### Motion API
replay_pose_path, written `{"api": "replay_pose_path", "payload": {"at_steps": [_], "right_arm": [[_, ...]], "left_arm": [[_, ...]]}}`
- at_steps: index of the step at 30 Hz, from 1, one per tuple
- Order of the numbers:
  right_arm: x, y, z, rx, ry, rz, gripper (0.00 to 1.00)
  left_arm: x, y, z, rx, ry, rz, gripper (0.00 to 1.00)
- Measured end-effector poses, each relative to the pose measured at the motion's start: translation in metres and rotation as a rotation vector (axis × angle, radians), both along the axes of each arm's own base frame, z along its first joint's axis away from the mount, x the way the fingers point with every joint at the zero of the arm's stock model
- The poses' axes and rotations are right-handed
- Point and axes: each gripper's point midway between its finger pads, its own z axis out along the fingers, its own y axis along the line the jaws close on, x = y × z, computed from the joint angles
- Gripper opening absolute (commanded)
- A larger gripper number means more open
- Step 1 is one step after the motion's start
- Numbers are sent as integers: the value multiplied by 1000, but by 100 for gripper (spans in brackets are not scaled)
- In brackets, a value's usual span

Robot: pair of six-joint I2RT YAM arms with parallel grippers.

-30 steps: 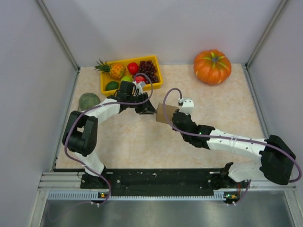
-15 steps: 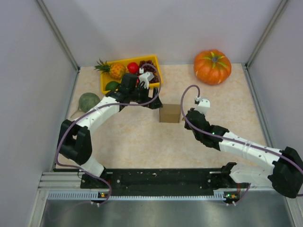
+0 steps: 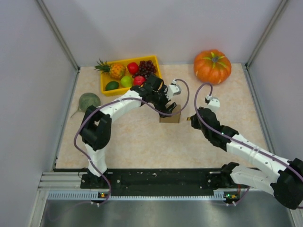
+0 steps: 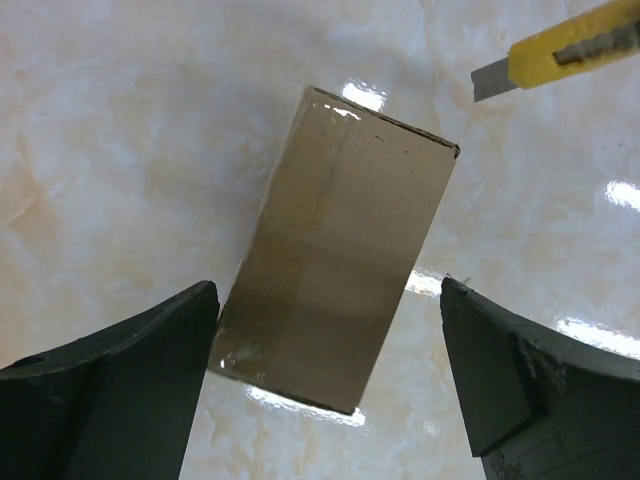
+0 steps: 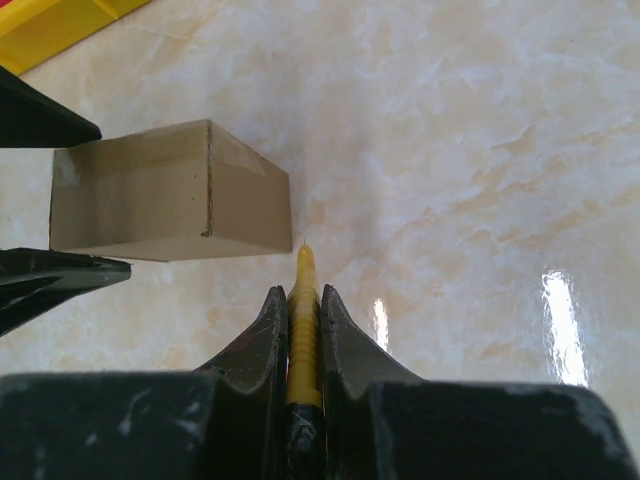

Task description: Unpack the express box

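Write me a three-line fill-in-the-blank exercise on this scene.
The right claw is shut on a ____ knife.
The left claw hangs ____ above the express box.
The pumpkin sits in the far ____ corner of the table.
Missing words: yellow; open; right.

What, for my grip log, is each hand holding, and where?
The right hand pinches a yellow utility knife by its handle, blade end forward. The left hand is open over the brown cardboard box, holding nothing.
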Motion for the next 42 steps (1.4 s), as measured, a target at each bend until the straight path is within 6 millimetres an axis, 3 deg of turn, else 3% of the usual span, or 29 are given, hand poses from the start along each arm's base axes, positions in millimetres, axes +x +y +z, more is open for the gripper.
{"api": "replay_pose_path", "payload": {"at_steps": [4, 11, 19, 24, 36, 42], "right_arm": [[-6, -4, -7, 11, 26, 10, 0], [-4, -6, -7, 39, 41, 12, 0], [6, -6, -3, 106, 41, 8, 0], [18, -2, 7, 158, 10, 16, 0], [54, 18, 42, 199, -93, 47, 0], [58, 18, 39, 191, -87, 39, 0]], "left_arm": [[-5, -3, -24, 48, 18, -97, 95], [3, -11, -23, 50, 5, -145, 89], [-1, -11, -37, 72, 14, -169, 61], [-1, -13, -38, 57, -4, -178, 50], [-4, -14, -37, 50, -56, -211, 47], [-4, -14, -37, 50, -63, -215, 47]]}}
